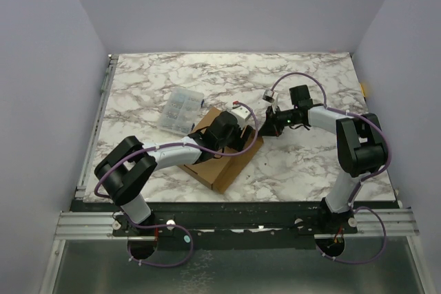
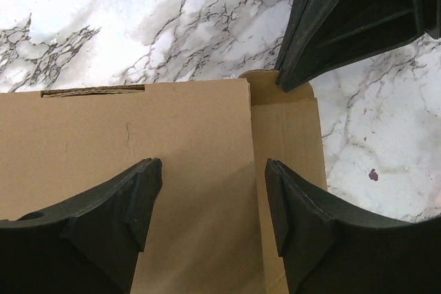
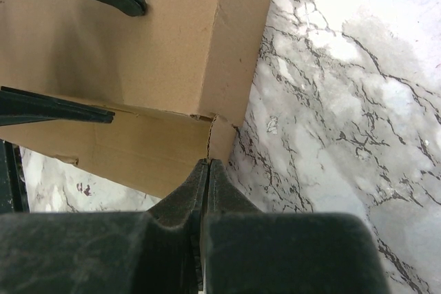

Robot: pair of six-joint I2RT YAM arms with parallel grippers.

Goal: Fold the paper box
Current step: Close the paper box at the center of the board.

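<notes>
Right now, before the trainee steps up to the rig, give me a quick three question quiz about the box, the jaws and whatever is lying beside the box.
1. True or false: the left jaws are clamped shut on the cardboard box.
2. What lies just beyond the box's far left corner? A) clear plastic case B) tape roll C) scissors
3. Fill in: at the box's far right corner, the right jaws are ___.

Key: 1 false, they stand open above the box. 2 A. 3 shut.
</notes>
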